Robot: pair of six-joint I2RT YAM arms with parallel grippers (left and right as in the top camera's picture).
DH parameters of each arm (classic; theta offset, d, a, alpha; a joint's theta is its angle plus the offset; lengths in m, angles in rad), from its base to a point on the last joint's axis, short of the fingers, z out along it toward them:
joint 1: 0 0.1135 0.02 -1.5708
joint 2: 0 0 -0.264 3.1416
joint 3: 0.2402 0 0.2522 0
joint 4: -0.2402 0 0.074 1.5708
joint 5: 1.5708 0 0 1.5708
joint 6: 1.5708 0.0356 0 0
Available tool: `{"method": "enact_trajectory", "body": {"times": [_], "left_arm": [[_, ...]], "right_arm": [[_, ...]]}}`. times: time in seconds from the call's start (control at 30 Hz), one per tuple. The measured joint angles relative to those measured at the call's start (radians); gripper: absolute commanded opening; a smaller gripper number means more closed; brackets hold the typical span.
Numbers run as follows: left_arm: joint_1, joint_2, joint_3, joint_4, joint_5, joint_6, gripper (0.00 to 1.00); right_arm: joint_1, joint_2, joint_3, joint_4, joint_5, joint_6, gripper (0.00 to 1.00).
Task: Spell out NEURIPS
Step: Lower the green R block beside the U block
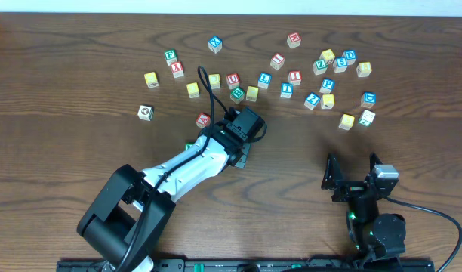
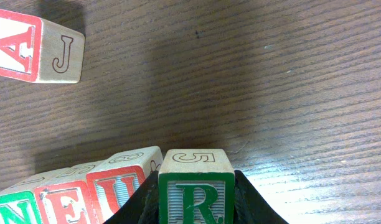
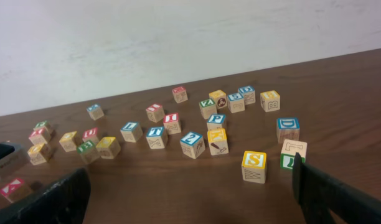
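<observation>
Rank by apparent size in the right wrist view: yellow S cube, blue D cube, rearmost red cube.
Largest first: yellow S cube; blue D cube, slightly smaller; rearmost red cube. Nearness to the camera likely explains the difference.

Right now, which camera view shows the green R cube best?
Left wrist: the green R cube sits close, letter readable, in the left tool. Overhead the arm hides it; right wrist does not show it.

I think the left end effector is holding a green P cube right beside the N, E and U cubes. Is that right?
Not quite. The cube in the left end effector is a green R cube, not a P. The left wrist view shows it, held right beside the N cube, E cube and U cube.
</observation>
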Motion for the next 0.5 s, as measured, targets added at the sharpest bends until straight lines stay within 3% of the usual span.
{"method": "enact_trajectory", "body": {"times": [0.5], "left_arm": [[0.000,0.000,0.000,0.015,0.050,-0.097,0.07]], "right_arm": [[0.000,0.000,0.000,0.000,0.000,0.000,0.99]]}}
